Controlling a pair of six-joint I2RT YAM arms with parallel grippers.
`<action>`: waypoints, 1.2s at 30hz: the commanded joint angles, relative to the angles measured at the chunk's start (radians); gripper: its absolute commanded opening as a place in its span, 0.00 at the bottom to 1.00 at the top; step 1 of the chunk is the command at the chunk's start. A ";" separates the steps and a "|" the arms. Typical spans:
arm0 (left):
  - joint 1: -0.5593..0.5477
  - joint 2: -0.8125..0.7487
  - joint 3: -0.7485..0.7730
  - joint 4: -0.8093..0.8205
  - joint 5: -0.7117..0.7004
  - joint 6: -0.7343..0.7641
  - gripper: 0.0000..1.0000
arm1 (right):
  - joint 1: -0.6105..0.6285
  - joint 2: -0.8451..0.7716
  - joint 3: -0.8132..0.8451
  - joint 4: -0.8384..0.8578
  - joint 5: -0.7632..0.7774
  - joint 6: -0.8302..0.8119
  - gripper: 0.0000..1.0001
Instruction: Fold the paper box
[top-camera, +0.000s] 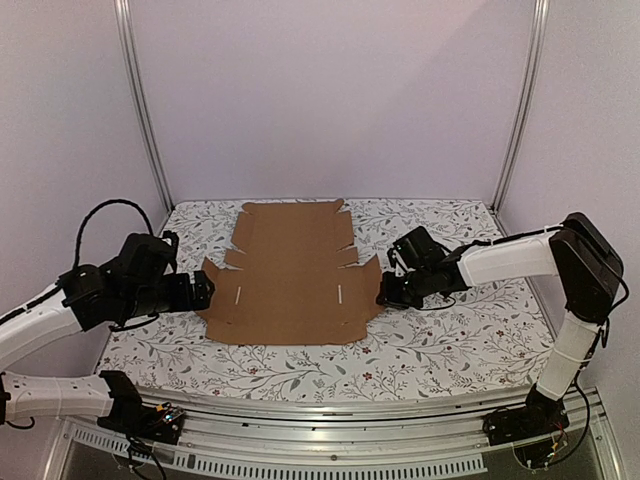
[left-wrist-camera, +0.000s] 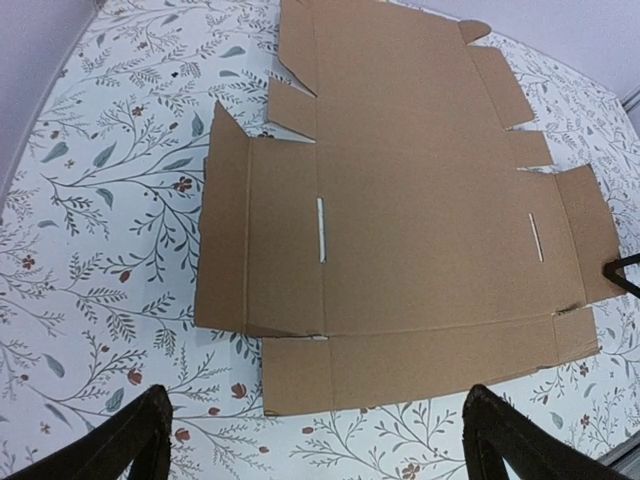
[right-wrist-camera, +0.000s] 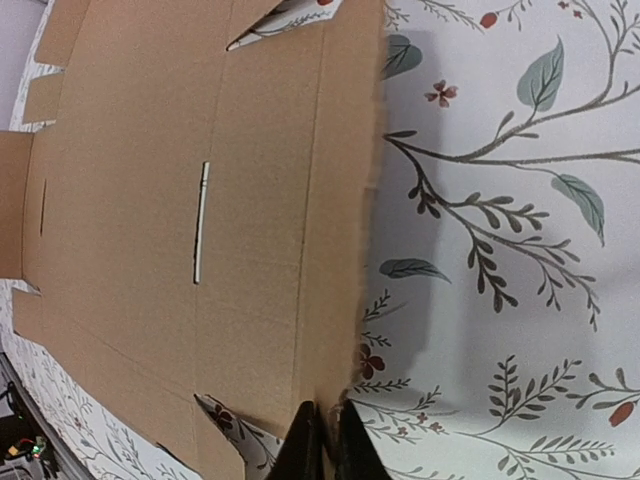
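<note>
Paper box (right-wrist-camera: 200, 200) in tight right hand (right-wrist-camera: 323, 415)

Both arms reach inward, the right one low. Left gripper (top-camera: 208, 290) spread wide (fingers well apart); right gripper (right-wrist-camera: 325, 445) pinched closed.

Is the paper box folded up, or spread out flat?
Mostly spread flat: the paper box lies open on the table, no walls formed; only its sides lift slightly.
</note>
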 joint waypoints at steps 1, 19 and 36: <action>-0.015 -0.022 0.023 -0.022 0.006 0.012 1.00 | 0.008 0.002 0.022 0.006 -0.030 -0.012 0.00; -0.015 0.028 0.315 -0.054 0.084 0.209 1.00 | 0.040 -0.257 0.138 -0.352 0.061 -0.355 0.00; -0.021 0.264 0.670 0.016 0.357 0.468 1.00 | 0.081 -0.366 0.464 -0.659 0.130 -0.799 0.00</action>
